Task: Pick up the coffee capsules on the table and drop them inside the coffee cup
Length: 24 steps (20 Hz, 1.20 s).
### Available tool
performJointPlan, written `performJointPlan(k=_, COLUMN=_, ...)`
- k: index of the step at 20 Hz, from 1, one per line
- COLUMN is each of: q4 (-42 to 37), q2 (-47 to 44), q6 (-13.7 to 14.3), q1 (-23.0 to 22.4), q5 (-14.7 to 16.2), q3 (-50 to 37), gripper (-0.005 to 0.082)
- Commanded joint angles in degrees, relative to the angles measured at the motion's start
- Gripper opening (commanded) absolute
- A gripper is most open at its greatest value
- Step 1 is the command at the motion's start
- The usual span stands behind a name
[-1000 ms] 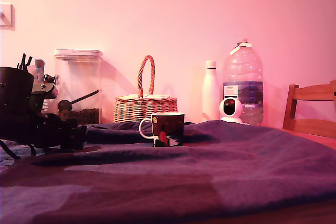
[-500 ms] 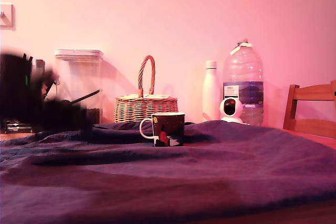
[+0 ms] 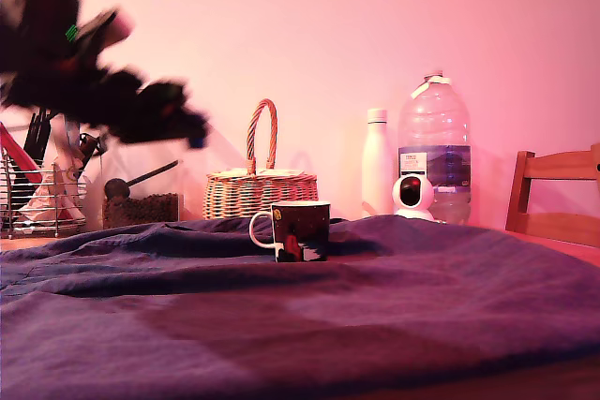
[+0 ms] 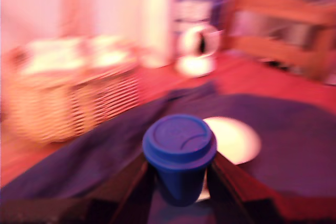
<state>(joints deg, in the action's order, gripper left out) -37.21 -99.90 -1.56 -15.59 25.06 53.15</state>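
My gripper (image 3: 192,131) hangs motion-blurred high at the exterior view's left, well above the table (image 3: 394,316) and left of the coffee cup (image 3: 298,229). The wrist view shows the gripper (image 4: 179,179) shut on a dark-blue coffee capsule (image 4: 179,150), held upright between the two dark fingers (image 4: 128,184). A blue speck at the fingertips in the exterior view is that capsule (image 3: 195,142). The cup stands upright on the blue-purple cloth, white handle toward the exterior view's left. Its pale round opening (image 4: 233,140) shows just beyond the capsule in the wrist view.
Along the wall stand a wire utensil rack (image 3: 42,194), a clear container (image 3: 141,205), a wicker basket (image 3: 260,189), a white bottle (image 3: 376,161), a big water bottle (image 3: 433,142) and a small white camera (image 3: 412,194). A wooden chair (image 3: 553,199) is at the exterior view's right.
The arm has risen from the cloth at the exterior view's left to high above it and swung slightly right, with the capsule in the gripper. The cup has not moved.
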Motion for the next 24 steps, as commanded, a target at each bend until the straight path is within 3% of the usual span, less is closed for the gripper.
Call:
performJointPlan(k=1, q4=0.7, q2=0.0, q6=-0.3, q1=-0.9, q5=0.0, q3=-0.2, gripper=0.0175)
performJointPlan(k=6, q4=2.2, q2=0.0, q6=0.5, q1=-3.8, q5=0.0, q3=-0.2, gripper=0.0175)
performJointPlan(k=15, q4=3.3, q2=-0.1, q6=0.3, q1=-4.6, q5=-1.0, q3=0.6, gripper=0.0175)
performJointPlan(k=24, q4=17.8, q2=-4.8, q6=0.5, q1=-9.4, q5=-1.6, q3=15.1, gripper=0.0175)
